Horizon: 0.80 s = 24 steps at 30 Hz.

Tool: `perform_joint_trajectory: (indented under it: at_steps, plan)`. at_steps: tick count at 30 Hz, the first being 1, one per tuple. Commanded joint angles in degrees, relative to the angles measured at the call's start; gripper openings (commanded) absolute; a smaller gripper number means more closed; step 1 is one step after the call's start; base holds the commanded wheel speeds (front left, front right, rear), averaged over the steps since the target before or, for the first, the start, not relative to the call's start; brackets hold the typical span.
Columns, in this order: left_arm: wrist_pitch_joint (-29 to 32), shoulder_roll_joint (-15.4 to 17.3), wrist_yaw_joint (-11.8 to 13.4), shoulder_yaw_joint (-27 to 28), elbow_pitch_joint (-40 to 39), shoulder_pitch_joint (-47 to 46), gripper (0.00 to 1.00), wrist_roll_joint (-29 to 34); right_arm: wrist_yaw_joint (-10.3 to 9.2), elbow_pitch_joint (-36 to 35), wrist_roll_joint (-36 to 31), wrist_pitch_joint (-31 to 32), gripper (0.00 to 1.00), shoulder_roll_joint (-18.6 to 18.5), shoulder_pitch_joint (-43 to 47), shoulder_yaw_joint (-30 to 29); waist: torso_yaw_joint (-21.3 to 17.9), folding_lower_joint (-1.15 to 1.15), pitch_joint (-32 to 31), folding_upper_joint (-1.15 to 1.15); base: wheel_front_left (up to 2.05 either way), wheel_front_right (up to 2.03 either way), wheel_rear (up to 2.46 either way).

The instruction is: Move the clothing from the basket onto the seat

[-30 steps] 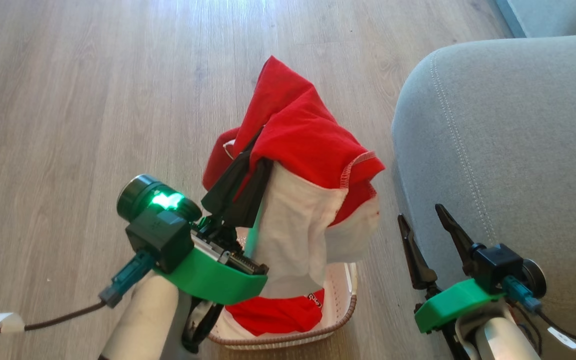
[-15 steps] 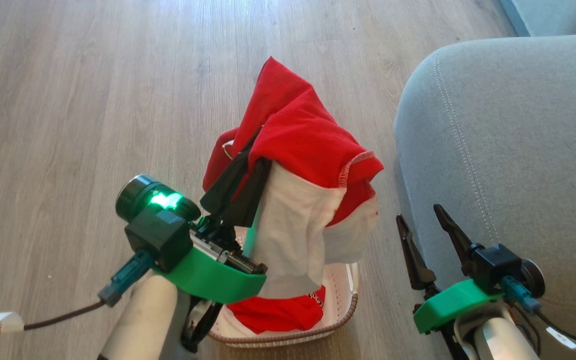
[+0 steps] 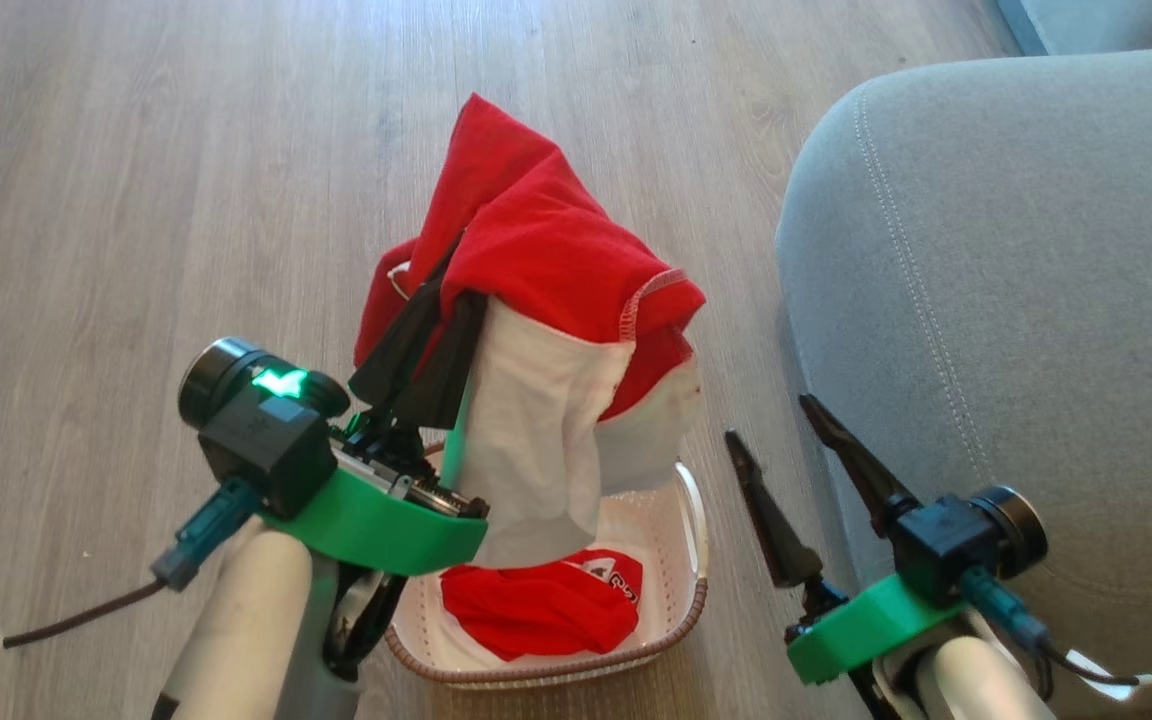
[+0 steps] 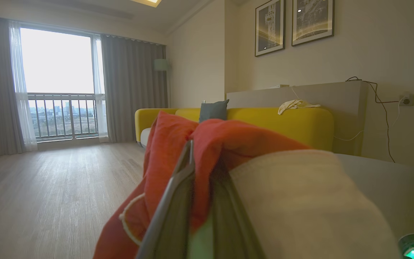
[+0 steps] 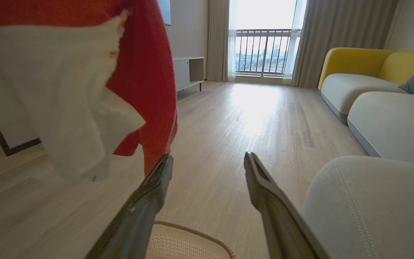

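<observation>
Here, left tool (image 3: 436, 310) pinching the red-and-white garment (image 3: 536, 300) aloft above the basket (image 3: 691, 520) (a second red garment (image 3: 536, 605) lies inside it), right tool (image 3: 768, 418) spread wide, beside the grey seat (image 3: 1016, 300) at right.

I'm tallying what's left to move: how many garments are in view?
2. The red-and-white garment hangs from the left gripper above the basket; the red garment lies inside it. Others may be hidden beneath.

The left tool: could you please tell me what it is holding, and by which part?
The left tool pinches the red-and-white garment by a fold in its red half.
</observation>
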Motion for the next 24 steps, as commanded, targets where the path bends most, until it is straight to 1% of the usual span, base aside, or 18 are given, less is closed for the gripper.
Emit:
perform_joint_trajectory:
  at_steps: [1, 6, 9, 15, 24]
  plan:
    - [-0.27, 0.86, -0.06, 2.25, -1.71, -3.34, 0.00, -0.69, -0.01, -3.24, 0.31, -0.37, 1.00, -1.62, -1.73, 2.67, -0.10, 0.00, 0.14, 0.00, 0.00, 0.00, 0.00]
    - [-0.27, 1.48, -0.06, 2.94, -1.21, -3.98, 0.00, -0.66, -0.01, -9.02, 1.77, -0.37, 1.00, -6.66, -1.71, 10.49, -0.53, 0.00, 0.56, 0.00, 0.00, 0.00, 0.00]
    - [-0.27, 1.64, -0.06, 3.11, -1.11, -4.16, 0.00, -0.57, -0.01, -11.66, 1.76, -0.37, 1.00, -8.65, -2.25, 13.14, -0.76, 0.00, 0.79, 0.00, 0.00, 0.00, 0.00]
    - [-0.27, 1.77, -0.06, 1.50, -0.98, -4.36, 0.00, -0.42, -0.01, -13.09, 1.22, -0.37, 1.00, -8.79, -2.98, 13.32, -0.66, 0.00, 0.86, 0.00, 0.00, 0.00, 0.00]
    - [-0.27, 2.01, -0.06, -4.24, -0.69, -4.19, 0.00, -0.25, -0.01, -11.26, -2.22, -0.37, 1.00, -8.06, -4.14, 11.85, 0.48, 0.00, 0.53, 0.00, 0.00, 0.00, 0.00]
